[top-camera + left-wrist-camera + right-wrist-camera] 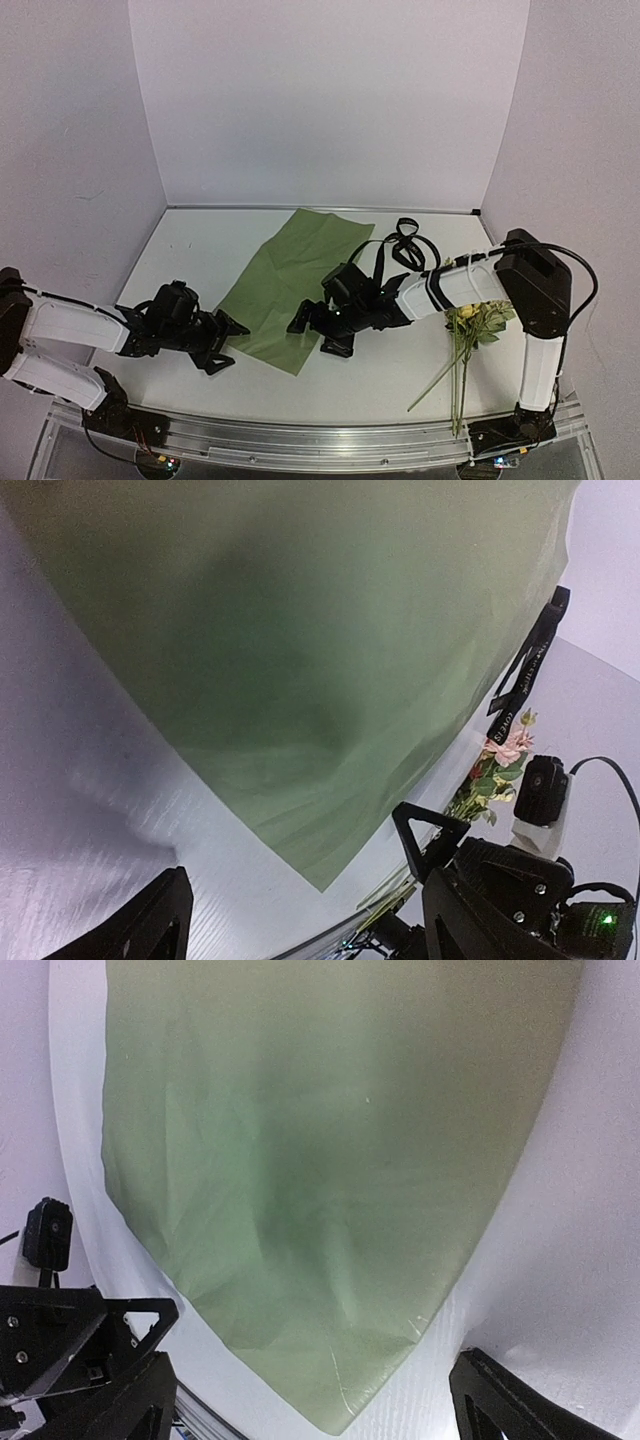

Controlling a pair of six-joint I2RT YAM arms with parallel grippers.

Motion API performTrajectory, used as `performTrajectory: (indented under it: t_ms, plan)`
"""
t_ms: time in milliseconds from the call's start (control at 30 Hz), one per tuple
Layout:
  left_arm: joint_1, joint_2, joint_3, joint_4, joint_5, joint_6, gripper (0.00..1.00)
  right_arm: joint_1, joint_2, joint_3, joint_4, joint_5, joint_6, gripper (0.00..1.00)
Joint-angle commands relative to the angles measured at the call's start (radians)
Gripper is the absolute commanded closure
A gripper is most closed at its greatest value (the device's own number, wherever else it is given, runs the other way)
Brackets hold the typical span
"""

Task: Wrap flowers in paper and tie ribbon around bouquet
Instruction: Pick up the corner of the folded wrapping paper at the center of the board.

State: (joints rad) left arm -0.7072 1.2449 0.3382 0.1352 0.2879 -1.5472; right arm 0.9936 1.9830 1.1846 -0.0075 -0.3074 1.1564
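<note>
The olive-green paper (295, 275) lies flat and unfolded in the middle of the table. My left gripper (232, 343) stands open at its near left edge, nothing between the fingers (140, 930); in the left wrist view the paper (300, 650) fills much of the frame. My right gripper (318, 335) is open low over the paper's near right part, the sheet's corner (340, 1420) showing between its fingers (520, 1400). The flowers (478, 322) lie at the right, beneath the right arm, stems pointing to the near edge. The black ribbon (402, 243) lies loosely looped behind the right forearm. No bouquet is formed.
White walls close the table at the back and both sides. The metal rail (320, 440) with both arm bases runs along the near edge. The right arm's white forearm (455, 285) crosses above the flowers' blossoms.
</note>
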Motion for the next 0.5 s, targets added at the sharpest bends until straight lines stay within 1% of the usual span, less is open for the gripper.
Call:
performTrajectory:
  t_ms: [0, 100, 267, 467]
  plan:
    - [-0.02, 0.068, -0.001, 0.171, -0.044, -0.05, 0.19, 0.006, -0.046, -0.034, -0.052, 0.031, -0.035, 0.02]
    - [-0.029, 0.11, -0.007, 0.227, -0.073, -0.053, 0.22, 0.006, -0.048, -0.049, -0.048, 0.035, -0.037, 0.02]
    - [-0.036, 0.132, -0.013, 0.271, -0.113, -0.048, 0.32, 0.006, -0.054, -0.061, -0.048, 0.039, -0.042, 0.02]
    - [-0.037, 0.105, -0.01, 0.269, -0.154, -0.006, 0.48, 0.005, -0.055, -0.063, -0.047, 0.041, -0.044, 0.02]
